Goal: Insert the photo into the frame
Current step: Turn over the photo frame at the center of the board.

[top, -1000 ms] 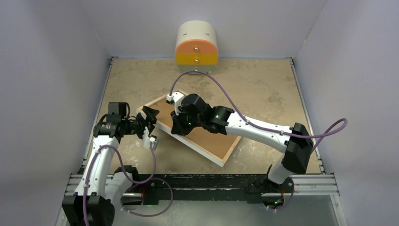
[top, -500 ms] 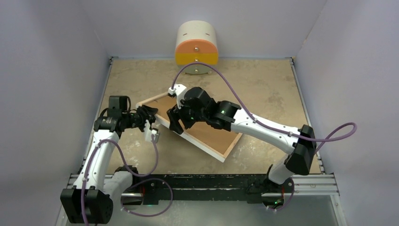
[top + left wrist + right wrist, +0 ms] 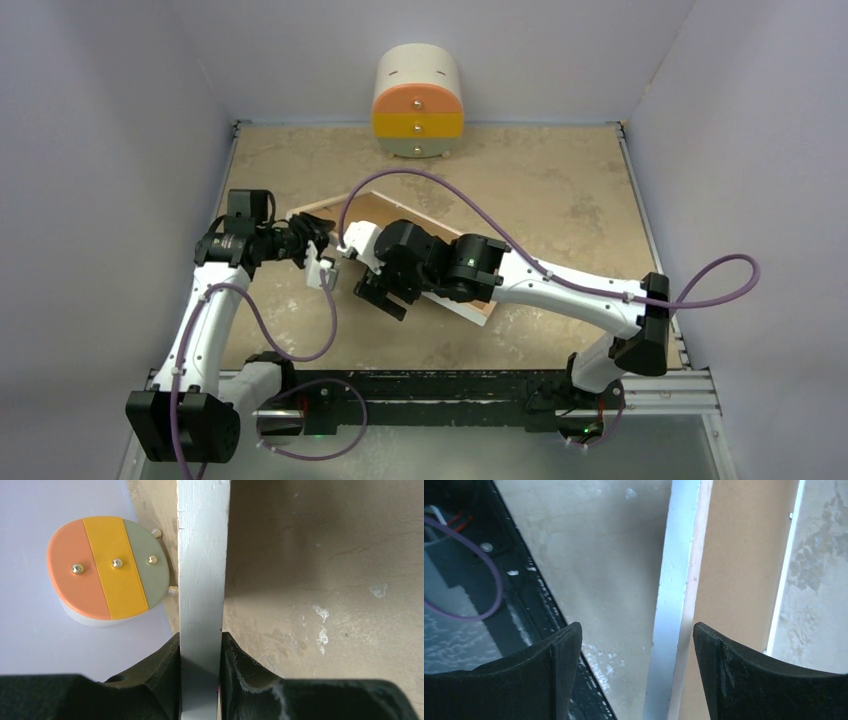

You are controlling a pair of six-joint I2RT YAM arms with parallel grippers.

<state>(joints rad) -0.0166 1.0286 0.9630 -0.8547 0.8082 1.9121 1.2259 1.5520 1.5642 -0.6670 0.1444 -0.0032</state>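
Left end effector (image 3: 200,645) pinches frame (image 3: 202,555) edge; right end effector (image 3: 636,640) spread over rim.

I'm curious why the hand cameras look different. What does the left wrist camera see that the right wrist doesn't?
Only left wrist: the striped drawer box, and the left gripper shut on the frame. Only right wrist: a purple cable, the brown backing board, and the open right gripper. Both: the frame's white edge and the table.
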